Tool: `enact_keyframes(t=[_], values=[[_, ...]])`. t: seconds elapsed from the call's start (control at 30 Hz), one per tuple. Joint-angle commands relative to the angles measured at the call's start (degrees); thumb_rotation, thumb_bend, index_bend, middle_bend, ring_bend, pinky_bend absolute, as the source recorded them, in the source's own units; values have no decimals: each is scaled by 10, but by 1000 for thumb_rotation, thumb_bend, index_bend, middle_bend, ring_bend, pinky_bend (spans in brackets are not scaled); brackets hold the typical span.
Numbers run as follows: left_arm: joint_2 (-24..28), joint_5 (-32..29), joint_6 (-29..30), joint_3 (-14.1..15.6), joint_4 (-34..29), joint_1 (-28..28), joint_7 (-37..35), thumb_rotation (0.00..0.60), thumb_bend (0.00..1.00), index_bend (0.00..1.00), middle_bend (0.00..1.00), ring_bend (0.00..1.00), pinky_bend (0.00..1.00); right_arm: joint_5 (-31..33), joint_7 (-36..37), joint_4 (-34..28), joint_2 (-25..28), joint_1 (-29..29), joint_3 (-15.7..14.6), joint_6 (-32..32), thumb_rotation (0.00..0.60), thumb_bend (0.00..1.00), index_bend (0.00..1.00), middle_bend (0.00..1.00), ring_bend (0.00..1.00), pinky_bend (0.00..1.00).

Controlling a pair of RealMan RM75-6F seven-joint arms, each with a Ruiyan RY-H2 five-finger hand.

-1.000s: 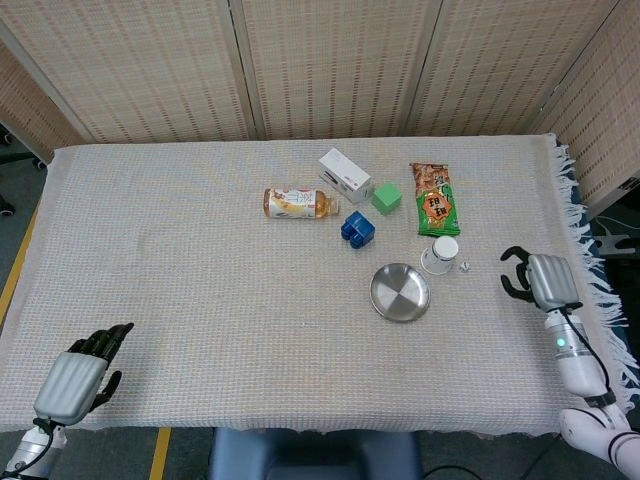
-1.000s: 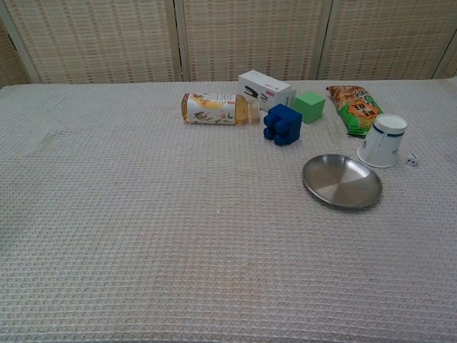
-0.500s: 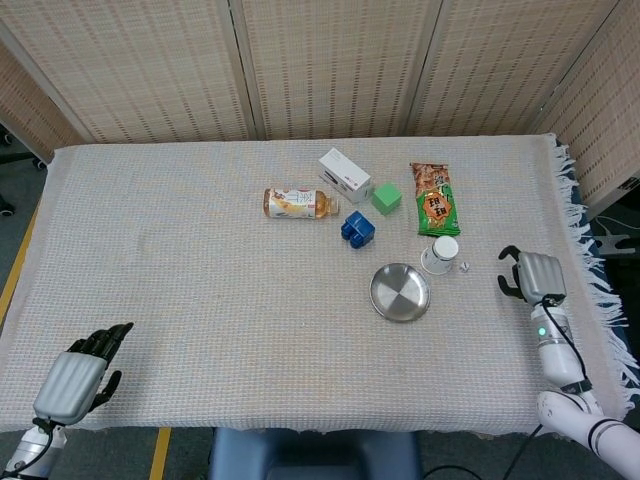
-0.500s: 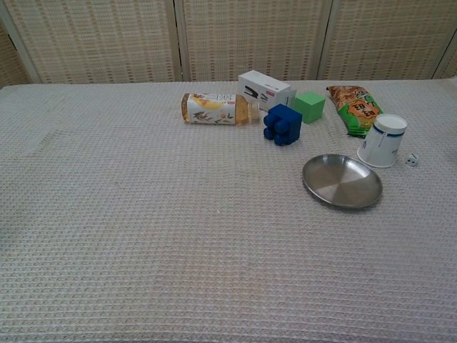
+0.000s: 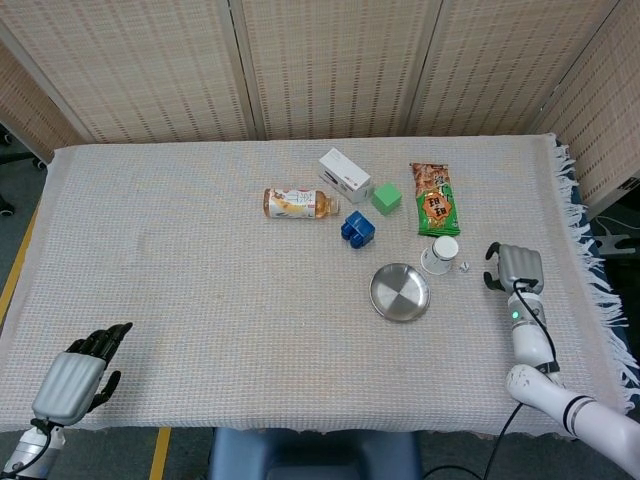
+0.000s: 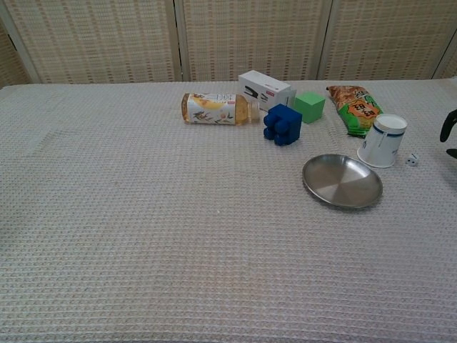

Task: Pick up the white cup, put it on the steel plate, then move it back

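1. White cup (image 6: 383, 140) with a dark band near the base, standing upside down on the cloth (image 5: 200, 260) at the right side, just beyond the far right edge of the plate (image 6: 342, 181); apart from it, or barely so. Cup contents not visible.
2. Steel plate round and shallow, holding nothing.
3. One tiny white die (image 6: 412, 160) just right of the cup.
4. One green snack bag (image 6: 355, 107) lying flat just beyond the cup.
5. Further left: one green cube (image 6: 309, 106), one blue block (image 6: 282, 123), one white box (image 6: 265, 89), one bottle (image 6: 214, 108) on its side.
6. Right hand (image 5: 516, 268) near the cup, to its right, not touching; fingers curled but apart, holding nothing.
7. Left hand (image 5: 76, 378) at the near left corner, fingers loosely extended, holding nothing.
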Motion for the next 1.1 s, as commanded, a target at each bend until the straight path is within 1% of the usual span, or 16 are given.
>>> enact_keyframes(t=[0.03,0.17,0.57,0.83,1.1], values=[[1,-1,1,0,0,0,-2,600,452,72,136,191,373,13,-8,11,-9,8,-5,-10,600,288,414,881,960,867],[2,0,1,-1,0,0,-4,600,452,71,136,191,373,26,-15,23,-17,16,-10,-15,600,280,414,881,960,867],[3,3,4,0,0,1,-6,600,452,71,136,191,373,31,-12,49,-36,29,-17,-15,600,268,414,881,960,867],[2,5,5,1,0,2,-5,600,451,71,136,191,372,26,1,76,-51,37,-18,-27,600,268,414,881,960,868],[3,5,6,0,0,2,-6,600,451,71,136,191,373,6,26,99,-63,42,-19,-38,600,269,414,884,963,869]])
